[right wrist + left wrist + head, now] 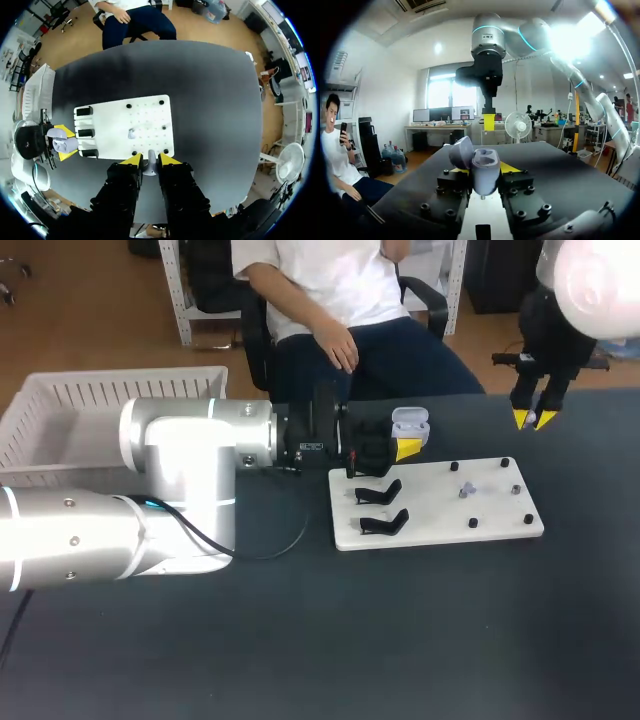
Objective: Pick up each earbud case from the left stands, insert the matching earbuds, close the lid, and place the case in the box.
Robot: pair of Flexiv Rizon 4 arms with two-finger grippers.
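White board is carrying three black stands and one loose earbud. Left gripper is clamping one open case; right gripper is pinching a second earbud.

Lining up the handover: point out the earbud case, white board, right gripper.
earbud case point(485, 175): left wrist view, case body.
white board point(432, 506): head view, bare middle.
right gripper point(534, 420): head view, between yellow tips.

Even ceiling light falls on the dark table, and we find only soft shadows, a thin one under the white board. In the head view the right arm is blown out white. In the left wrist view lamp glare flares above the evenly lit case.
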